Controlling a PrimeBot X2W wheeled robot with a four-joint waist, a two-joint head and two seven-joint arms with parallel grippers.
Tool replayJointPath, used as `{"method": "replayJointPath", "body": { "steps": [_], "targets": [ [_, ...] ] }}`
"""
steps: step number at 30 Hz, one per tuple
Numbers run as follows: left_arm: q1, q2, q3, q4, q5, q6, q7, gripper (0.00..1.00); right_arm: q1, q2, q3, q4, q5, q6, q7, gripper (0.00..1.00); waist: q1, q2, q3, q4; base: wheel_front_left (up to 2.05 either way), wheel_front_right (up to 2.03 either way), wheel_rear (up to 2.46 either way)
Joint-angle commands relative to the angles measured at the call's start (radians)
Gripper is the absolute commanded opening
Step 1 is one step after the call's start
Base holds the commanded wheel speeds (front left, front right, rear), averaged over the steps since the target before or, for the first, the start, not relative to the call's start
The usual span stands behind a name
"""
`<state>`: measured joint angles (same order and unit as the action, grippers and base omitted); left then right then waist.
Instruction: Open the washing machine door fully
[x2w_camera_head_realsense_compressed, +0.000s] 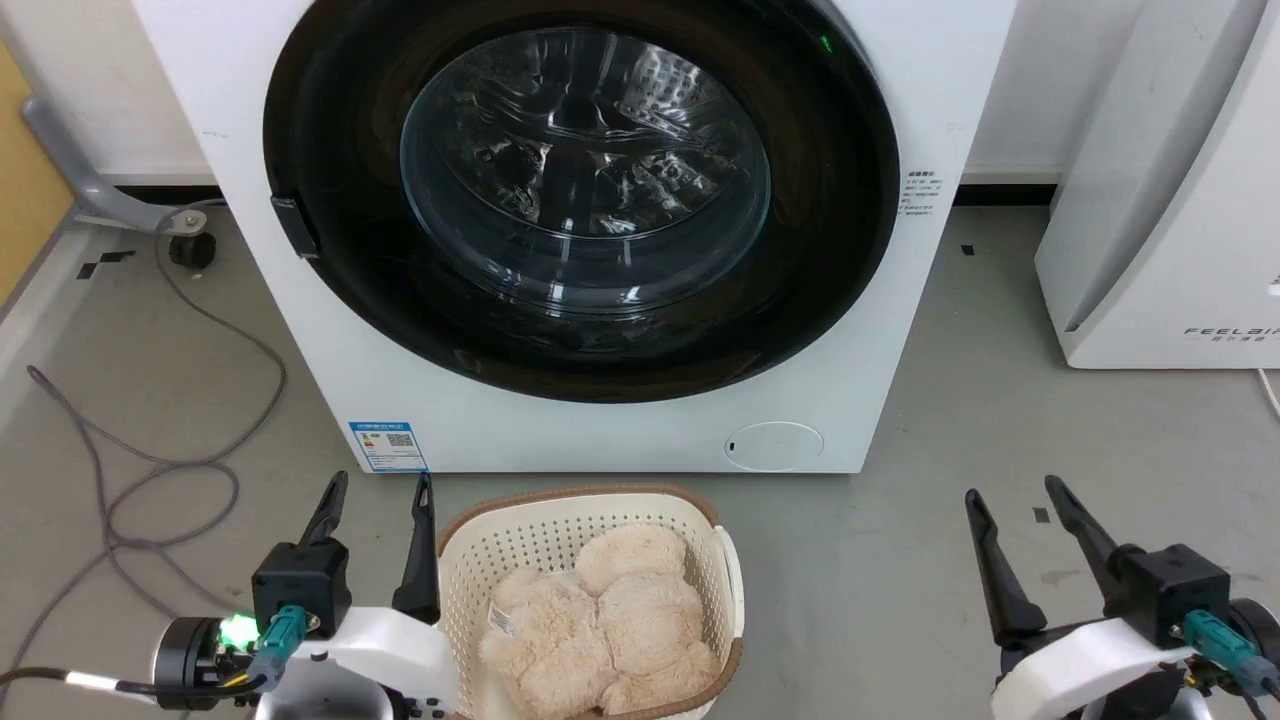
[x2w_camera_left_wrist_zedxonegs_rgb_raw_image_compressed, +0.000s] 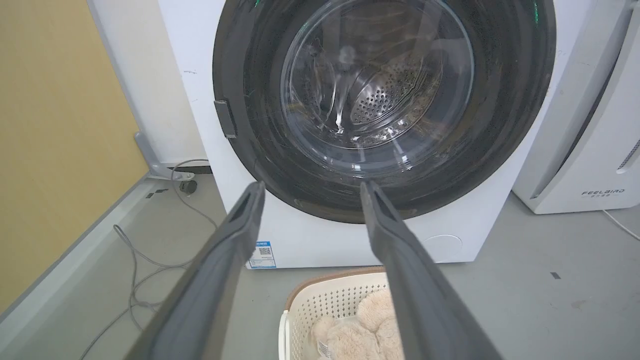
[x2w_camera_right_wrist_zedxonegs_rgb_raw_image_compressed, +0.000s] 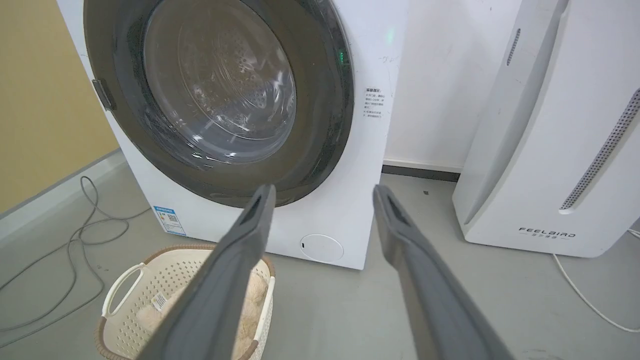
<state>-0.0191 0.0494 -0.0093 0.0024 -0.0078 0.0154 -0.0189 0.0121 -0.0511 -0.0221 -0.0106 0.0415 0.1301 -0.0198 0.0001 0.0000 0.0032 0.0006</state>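
Note:
The white washing machine (x2w_camera_head_realsense_compressed: 900, 120) stands straight ahead, its round black door (x2w_camera_head_realsense_compressed: 330, 130) lying flat against the front, a small dark handle tab at its left rim. Through the clear glass bowl the steel drum shows. My left gripper (x2w_camera_head_realsense_compressed: 380, 485) hovers low at the left, open and empty, well short of the machine. Over at the lower right my right gripper (x2w_camera_head_realsense_compressed: 1015, 490) is open too, holding nothing. Both wrist views look at the door (x2w_camera_left_wrist_zedxonegs_rgb_raw_image_compressed: 505, 100) (x2w_camera_right_wrist_zedxonegs_rgb_raw_image_compressed: 325, 100) from a distance between spread fingers (x2w_camera_left_wrist_zedxonegs_rgb_raw_image_compressed: 240, 220) (x2w_camera_right_wrist_zedxonegs_rgb_raw_image_compressed: 255, 215).
A cream laundry basket (x2w_camera_head_realsense_compressed: 470, 560) with a beige plush toy (x2w_camera_head_realsense_compressed: 600, 620) sits on the floor between my grippers, just before the machine. A white FEELBIRD appliance (x2w_camera_head_realsense_compressed: 1180, 200) stands at the right. Grey cables (x2w_camera_head_realsense_compressed: 150, 470) trail over the floor at the left.

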Motion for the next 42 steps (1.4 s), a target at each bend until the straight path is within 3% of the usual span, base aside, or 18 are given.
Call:
{"method": "replayJointPath", "body": {
  "steps": [1,10,11,12,21,37,42],
  "targets": [
    [-0.002,0.000,-0.001,-0.009,-0.007,0.006,-0.010,1.00,-0.003,0.000,-0.006,-0.009,0.022,0.000,-0.010,1.00,0.0000,0.0000,0.000,0.000,0.00,0.00,0.00],
    [-0.002,0.000,-0.005,-0.019,-0.013,0.015,-0.029,1.00,-0.006,0.000,-0.016,-0.022,0.061,0.000,-0.029,1.00,0.0000,0.0000,0.001,0.002,0.00,0.00,0.00],
    [-0.002,0.000,-0.006,-0.020,-0.014,0.016,-0.031,1.00,-0.006,0.000,-0.016,-0.023,0.064,0.000,-0.031,0.30,0.0000,0.0000,0.001,0.002,0.00,0.00,0.00],
    [-0.001,0.000,-0.006,-0.021,-0.015,0.018,-0.033,1.00,-0.006,0.000,-0.015,-0.024,0.070,0.000,-0.033,0.00,0.0000,0.0000,0.001,0.003,0.00,0.00,0.00],
    [0.000,0.001,-0.013,-0.026,-0.025,0.029,-0.052,1.00,-0.012,0.000,-0.019,-0.014,0.206,0.000,-0.052,0.00,0.0000,0.0000,0.001,0.005,0.00,0.00,0.00],
    [0.001,0.001,-0.024,-0.034,-0.037,0.044,-0.086,1.00,-0.055,0.000,-0.028,0.059,0.658,0.000,-0.083,0.00,0.0000,0.0000,0.001,0.011,0.00,0.00,0.00],
    [0.000,0.001,-0.027,-0.038,-0.041,0.048,-0.096,1.00,-0.088,0.000,-0.046,0.095,0.794,0.000,-0.048,0.00,0.0000,0.0000,0.005,0.012,0.00,0.00,0.00]
  ]
}}
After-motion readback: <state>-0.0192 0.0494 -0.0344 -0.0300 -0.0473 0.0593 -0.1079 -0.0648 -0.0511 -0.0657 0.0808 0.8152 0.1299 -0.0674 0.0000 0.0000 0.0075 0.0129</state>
